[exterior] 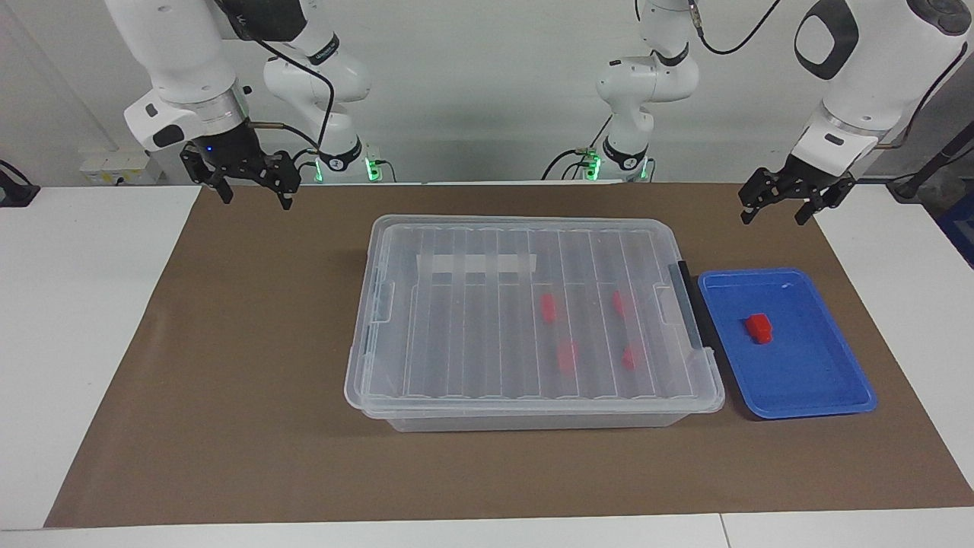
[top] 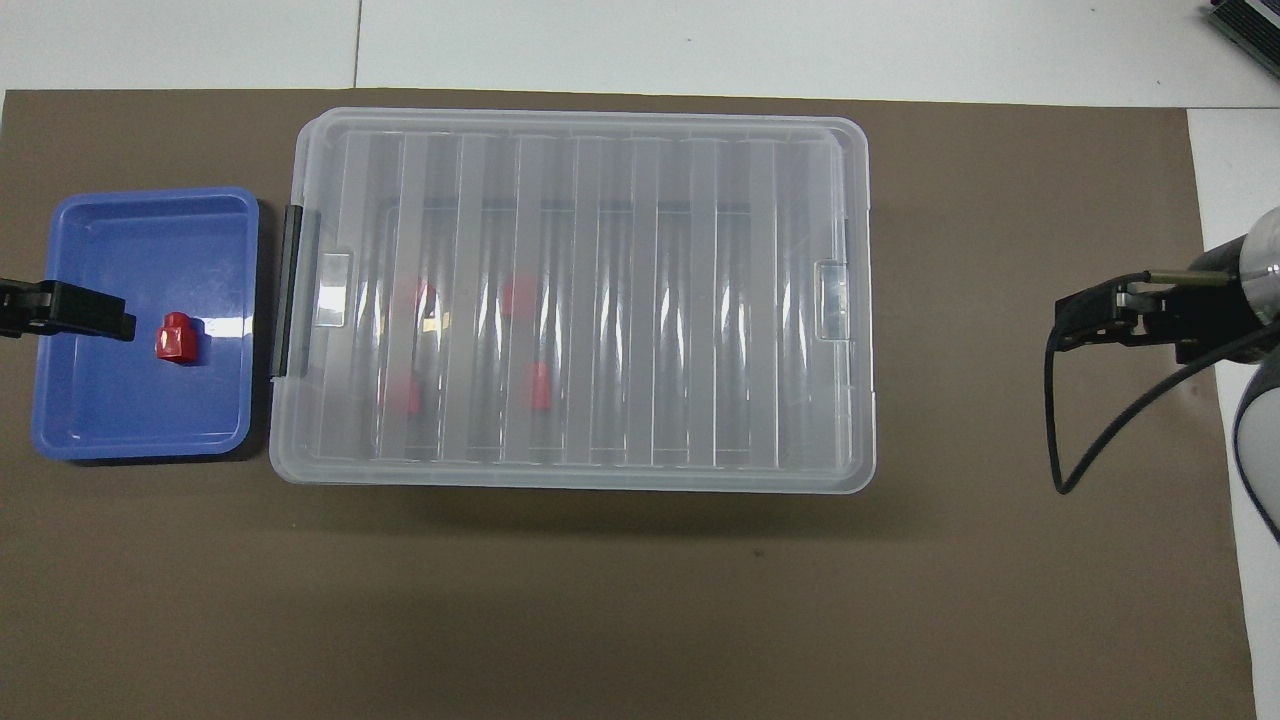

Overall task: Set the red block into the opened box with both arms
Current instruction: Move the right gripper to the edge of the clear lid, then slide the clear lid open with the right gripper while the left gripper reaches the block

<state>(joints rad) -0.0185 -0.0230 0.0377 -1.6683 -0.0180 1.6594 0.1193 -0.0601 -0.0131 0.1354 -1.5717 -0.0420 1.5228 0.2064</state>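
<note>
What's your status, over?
Left gripper open, up near blue tray; right gripper open over mat. Red block in tray. Box lid on, blocking entry.

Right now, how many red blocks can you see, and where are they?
5. One red block lies in the blue tray. Four more sit inside the box, under its closed lid, toward the tray's end. None seems hidden.

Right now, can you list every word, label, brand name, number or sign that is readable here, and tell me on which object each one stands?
No readable text anywhere.
White tape strip on the box lid: blank.
Blue tray and red block: no markings visible.
Arms: no print can be made out.
</note>
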